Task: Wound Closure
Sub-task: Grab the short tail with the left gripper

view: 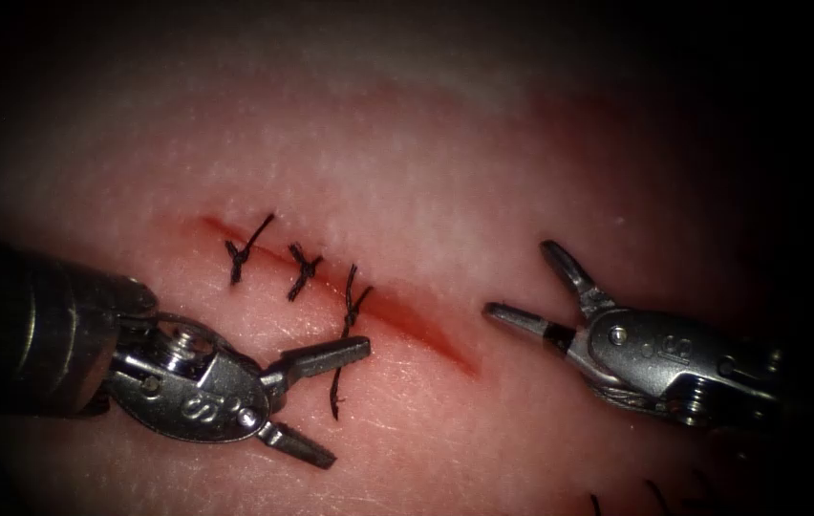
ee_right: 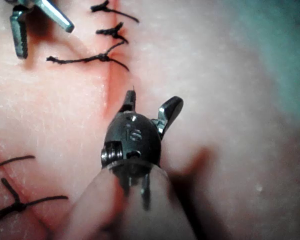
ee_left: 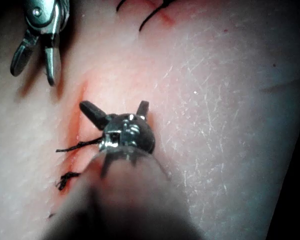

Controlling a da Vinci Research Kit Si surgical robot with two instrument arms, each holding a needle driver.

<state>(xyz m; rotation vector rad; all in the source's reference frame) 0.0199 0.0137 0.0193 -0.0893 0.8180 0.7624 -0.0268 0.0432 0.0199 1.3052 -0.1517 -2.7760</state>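
The tissue (view: 445,182) carries a slanting red cut (view: 426,330) from upper left to lower right. Three knotted black stitches (view: 304,272) cross its upper part. The third stitch's long thread tail (view: 335,397) hangs down past my left tool's upper jaw. My left tool (view: 350,403) lies left of the cut, jaws open, holding nothing. Right of the cut's lower end, my right tool (view: 519,279) is also open and holds nothing. The left wrist view shows my left tool (ee_left: 113,105) spread beside the cut, a thread end (ee_left: 77,145) beside it. The right wrist view shows my right tool (ee_right: 151,102) open beside the cut, near the stitches (ee_right: 105,57).
Short dark thread ends (view: 655,495) lie on the tissue at the lower right edge. Further knotted stitches (ee_right: 15,205) on a second red line appear in the right wrist view. The cut's lower stretch (view: 445,349) lies open between the two tools.
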